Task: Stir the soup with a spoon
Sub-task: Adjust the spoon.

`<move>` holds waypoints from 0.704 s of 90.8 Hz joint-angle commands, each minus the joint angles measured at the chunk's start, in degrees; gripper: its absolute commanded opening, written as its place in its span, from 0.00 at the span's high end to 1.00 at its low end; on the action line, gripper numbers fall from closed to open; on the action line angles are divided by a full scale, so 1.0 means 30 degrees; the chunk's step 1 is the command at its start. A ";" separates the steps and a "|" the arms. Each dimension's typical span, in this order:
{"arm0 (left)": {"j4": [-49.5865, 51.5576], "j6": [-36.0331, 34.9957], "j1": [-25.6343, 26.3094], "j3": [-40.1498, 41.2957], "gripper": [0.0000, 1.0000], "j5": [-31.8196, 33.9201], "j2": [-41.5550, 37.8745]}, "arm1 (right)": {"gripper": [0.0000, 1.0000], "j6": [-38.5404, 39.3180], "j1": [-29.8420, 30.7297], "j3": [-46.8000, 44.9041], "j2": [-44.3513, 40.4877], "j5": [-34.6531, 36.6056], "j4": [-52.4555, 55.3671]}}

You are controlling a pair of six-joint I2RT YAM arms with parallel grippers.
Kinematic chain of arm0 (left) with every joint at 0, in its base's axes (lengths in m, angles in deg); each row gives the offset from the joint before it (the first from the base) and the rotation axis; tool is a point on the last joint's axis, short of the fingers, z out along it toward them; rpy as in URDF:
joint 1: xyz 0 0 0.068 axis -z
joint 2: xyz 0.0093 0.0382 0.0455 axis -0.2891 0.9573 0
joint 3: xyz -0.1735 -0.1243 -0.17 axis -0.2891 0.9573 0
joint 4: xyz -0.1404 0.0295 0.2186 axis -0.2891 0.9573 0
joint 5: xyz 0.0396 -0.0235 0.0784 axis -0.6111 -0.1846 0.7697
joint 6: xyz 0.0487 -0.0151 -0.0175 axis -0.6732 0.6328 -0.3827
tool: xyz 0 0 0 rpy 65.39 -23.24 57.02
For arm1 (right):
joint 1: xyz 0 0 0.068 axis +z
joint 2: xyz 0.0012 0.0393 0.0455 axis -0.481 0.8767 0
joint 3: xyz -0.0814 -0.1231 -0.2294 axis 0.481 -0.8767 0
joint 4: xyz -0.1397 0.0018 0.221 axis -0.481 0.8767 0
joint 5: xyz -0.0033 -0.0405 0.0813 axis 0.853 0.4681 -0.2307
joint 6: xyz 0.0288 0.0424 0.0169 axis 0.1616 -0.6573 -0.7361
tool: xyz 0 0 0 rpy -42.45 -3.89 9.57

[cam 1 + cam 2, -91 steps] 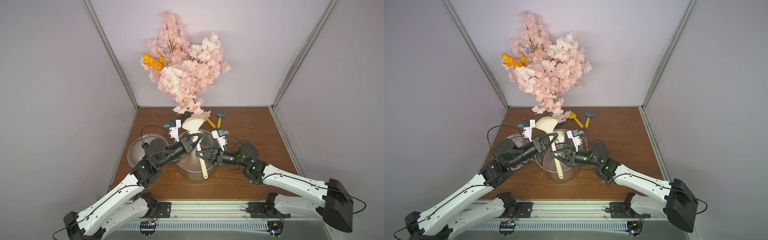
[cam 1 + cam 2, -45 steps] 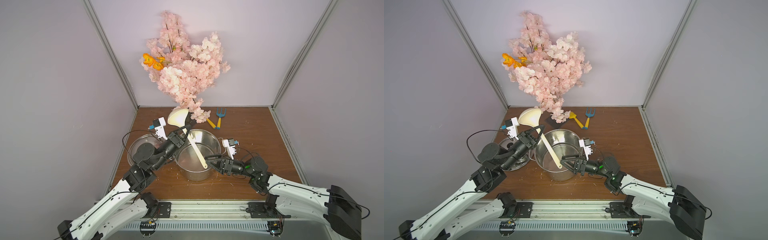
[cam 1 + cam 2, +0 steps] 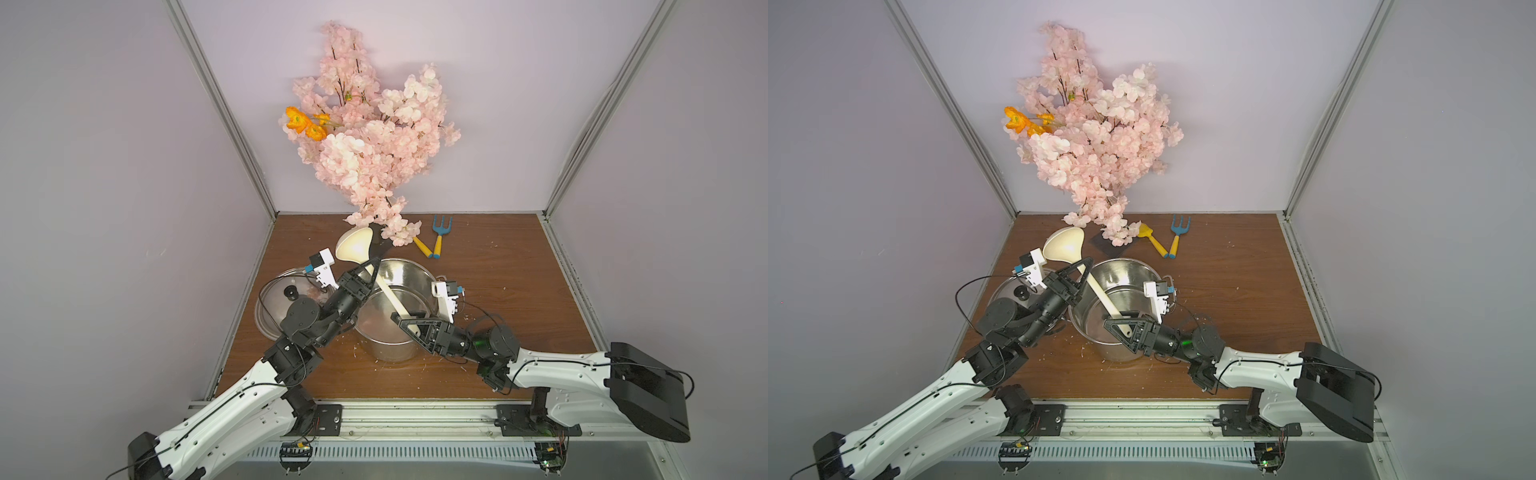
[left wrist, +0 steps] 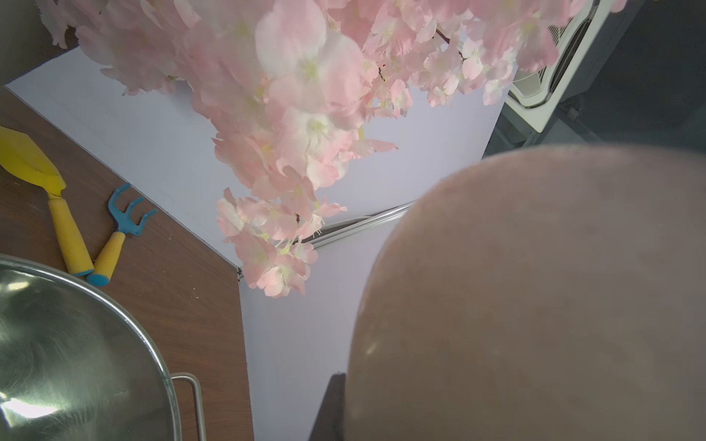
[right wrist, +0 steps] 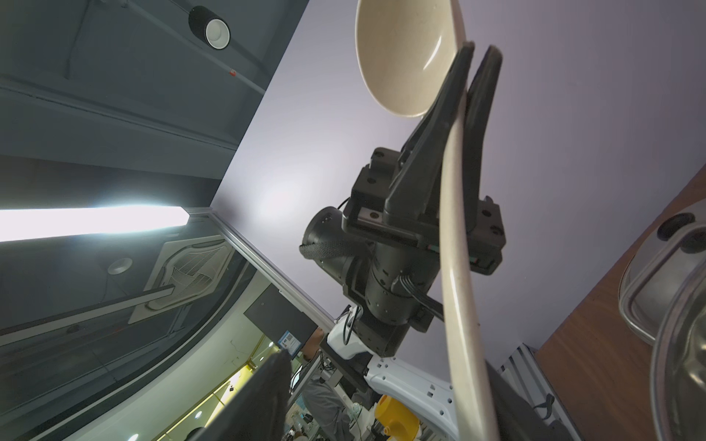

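One cream ladle (image 3: 353,250), bowl up, tight in left jaws; right jaws apart around its handle tip.

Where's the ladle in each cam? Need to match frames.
Top view: ladle slants over the pot, with its bowl beyond the far-left rim.
Top view: same slant, bowl far-left of the pot.
Left wrist: the back of the bowl, close and blurred, fills much of the frame.
Right wrist: handle crosses the frame, clamped in the left gripper jaws near the bowl.
Shared landmark: steel pot.
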 commanded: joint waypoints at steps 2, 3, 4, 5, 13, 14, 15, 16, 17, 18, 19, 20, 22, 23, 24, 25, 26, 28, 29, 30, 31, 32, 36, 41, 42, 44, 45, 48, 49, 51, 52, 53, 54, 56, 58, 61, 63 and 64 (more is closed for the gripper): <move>-0.2061 0.0293 0.0035 0.0515 1.00 0.0178 -0.0472 | 0.35 0.0119 0.0208 0.0718 0.0075 0.1123 -0.0540; -0.2161 0.0312 0.0035 0.0587 1.00 0.0220 -0.0505 | 0.36 0.0124 0.0208 0.0745 0.0082 0.1159 -0.0498; -0.2269 0.0351 0.0035 0.0653 1.00 0.0241 -0.0536 | 0.36 0.0141 0.0247 0.0772 0.0100 0.1192 -0.0447; -0.2352 0.0371 0.0035 0.0700 1.00 0.0252 -0.0567 | 0.37 0.0150 0.0247 0.0786 0.0124 0.1223 -0.0422; -0.2464 0.0285 0.0035 0.0711 1.00 0.0228 -0.0604 | 0.41 0.0096 0.0284 0.0778 0.0210 0.1542 -0.0569; -0.2464 0.0279 0.0035 0.0700 1.00 0.0201 -0.0586 | 0.42 0.0083 0.0291 0.0774 0.0223 0.1573 -0.0585; -0.2465 0.0291 0.0035 0.0694 1.00 0.0173 -0.0577 | 0.42 0.0077 0.0295 0.0773 0.0244 0.1604 -0.0594; -0.2479 0.0282 0.0035 0.0691 1.00 0.0145 -0.0543 | 0.43 0.0088 0.0297 0.0772 0.0240 0.1634 -0.0598; -0.2487 0.0307 0.0035 0.0690 1.00 0.0130 -0.0511 | 0.43 0.0079 0.0298 0.0786 0.0237 0.1663 -0.0585; -0.2505 0.0319 0.0021 0.0689 1.00 0.0109 -0.0496 | 0.44 0.0075 0.0298 0.0793 0.0222 0.1693 -0.0564; -0.2514 0.0326 0.0028 0.0689 1.00 0.0098 -0.0488 | 0.44 0.0087 0.0284 0.0796 0.0214 0.1707 -0.0524; -0.2548 0.0343 0.0032 0.0703 1.00 0.0078 -0.0469 | 0.45 0.0094 0.0277 0.0813 0.0225 0.1729 -0.0475; -0.2639 0.0371 0.0034 0.0714 1.00 0.0063 -0.0448 | 0.46 0.0135 0.0293 0.0840 0.0196 0.1783 -0.0387; -0.2699 0.0396 0.0035 0.0745 1.00 0.0060 -0.0449 | 0.46 0.0161 0.0267 0.0864 0.0186 0.1811 -0.0333; -0.2758 0.0422 0.0035 0.0761 1.00 0.0073 -0.0435 | 0.46 0.0189 0.0268 0.0876 0.0182 0.1825 -0.0248; -0.2802 0.0421 0.0035 0.0783 1.00 0.0109 -0.0443 | 0.47 0.0188 0.0284 0.0897 0.0165 0.1847 -0.0176; -0.2868 0.0450 0.0035 0.0809 1.00 0.0127 -0.0447 | 0.47 0.0217 0.0291 0.0922 0.0156 0.1858 -0.0096; -0.2990 0.0478 0.0035 0.0873 1.00 0.0156 -0.0450 | 0.48 0.0239 0.0282 0.0970 0.0157 0.1866 0.0052; -0.3035 0.0493 0.0035 0.0898 1.00 0.0194 -0.0450 | 0.48 0.0272 0.0276 0.0987 0.0152 0.1867 0.0135; -0.3087 0.0515 0.0035 0.0925 1.00 0.0229 -0.0450 | 0.48 0.0274 0.0287 0.0996 0.0135 0.1868 0.0191; -0.3171 0.0541 0.0035 0.0953 1.00 0.0246 -0.0450 | 0.49 0.0304 0.0293 0.1001 0.0127 0.1883 0.0249; -0.3228 0.0553 0.0035 0.0953 1.00 0.0269 -0.0451 | 0.49 0.0304 0.0296 0.1003 0.0108 0.1905 0.0307; -0.3499 0.0595 0.0035 0.1007 1.00 0.0276 -0.0354 | 0.51 0.0356 0.0284 0.1005 0.0022 0.2016 0.0477; -0.3588 0.0602 0.0035 0.0899 1.00 0.0173 -0.0172 | 0.55 0.0470 0.0296 0.1005 -0.0067 0.2148 0.0639; -0.3598 0.0599 0.0035 0.0882 1.00 0.0159 -0.0135 | 0.55 0.0505 0.0283 0.1005 -0.0077 0.2169 0.0678; -0.3627 0.0618 0.0035 0.0832 1.00 0.0112 -0.0072 | 0.57 0.0567 0.0287 0.1020 -0.0106 0.2208 0.0758; -0.3632 0.0622 0.0035 0.0804 1.00 0.0100 -0.0041 | 0.58 0.0597 0.0279 0.1027 -0.0111 0.2229 0.0796; -0.3713 0.0632 0.0035 0.0806 1.00 0.0063 0.0033 | 0.62 0.0664 0.0278 0.1070 -0.0152 0.2269 0.0891; -0.3733 0.0628 0.0035 0.0820 0.99 0.0060 0.0040 | 0.63 0.0675 0.0274 0.1082 -0.0149 0.2274 0.0936; -0.3763 0.0626 0.0035 0.0831 0.99 0.0080 0.0046 | 0.65 0.0734 0.0278 0.1112 -0.0176 0.2278 0.0984; -0.3773 0.0625 0.0035 0.0848 0.99 0.0098 0.0047 | 0.66 0.0769 0.0288 0.1132 -0.0175 0.2278 0.1011; -0.3778 0.0625 0.0035 0.0871 0.99 0.0107 0.0047 | 0.67 0.0800 0.0279 0.1142 -0.0204 0.2279 0.1025; -0.3781 0.0640 0.0035 0.0882 0.99 0.0126 0.0033 | 0.68 0.0816 0.0274 0.1161 -0.0219 0.2279 0.1061; -0.3783 0.0629 0.0035 0.0913 0.99 0.0155 0.0007 | 0.70 0.0850 0.0293 0.1176 -0.0237 0.2293 0.1110; -0.3790 0.0626 0.0035 0.0988 0.99 0.0206 -0.0002 | 0.72 0.0859 0.0297 0.1180 -0.0242 0.2319 0.1159; -0.3788 0.0673 0.0035 0.1059 0.99 0.0256 -0.0072 | 0.75 0.0880 0.0295 0.1140 -0.0289 0.2375 0.1182; -0.3792 0.0681 0.0035 0.1111 0.98 0.0297 -0.0107 | 0.78 0.0910 0.0298 0.1112 -0.0306 0.2391 0.1184; -0.3787 0.0682 0.0035 0.1134 0.98 0.0295 -0.0132 | 0.79 0.0915 0.0298 0.1088 -0.0343 0.2408 0.1185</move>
